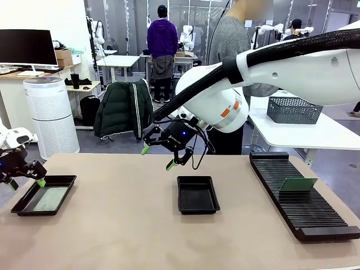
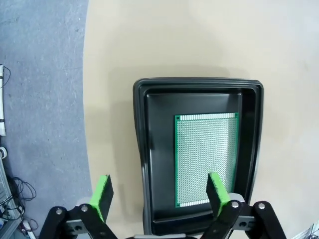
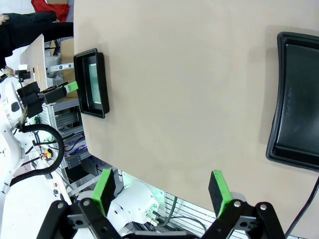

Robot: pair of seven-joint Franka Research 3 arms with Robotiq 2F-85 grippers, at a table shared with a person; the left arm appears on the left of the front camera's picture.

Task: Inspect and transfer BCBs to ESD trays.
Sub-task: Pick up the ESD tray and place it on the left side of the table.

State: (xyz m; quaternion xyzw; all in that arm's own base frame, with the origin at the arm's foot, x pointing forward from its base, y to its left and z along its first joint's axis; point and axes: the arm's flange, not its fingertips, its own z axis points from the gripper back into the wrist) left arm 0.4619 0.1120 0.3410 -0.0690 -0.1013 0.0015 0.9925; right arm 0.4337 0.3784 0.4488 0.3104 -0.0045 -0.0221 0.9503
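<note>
You have one BCB [image 2: 205, 159] lying flat in the left tray [image 2: 141, 149] at the table's [image 1: 124, 225] left edge, so I judge one transfer done. Centre tray [image 1: 198, 194] is empty. Another BCB [image 1: 298, 184] stands in the rack [image 1: 304, 214] at the right edge, not yet moved. Left gripper [image 2: 159, 186] hangs over the left tray's end, jaws wide, holding nothing. Right gripper [image 1: 157, 157] hangs behind the centre tray, also wide and empty.

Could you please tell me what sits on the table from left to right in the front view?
A tray holding a circuit board → empty tray → slotted rack with another board standing in it.
</note>
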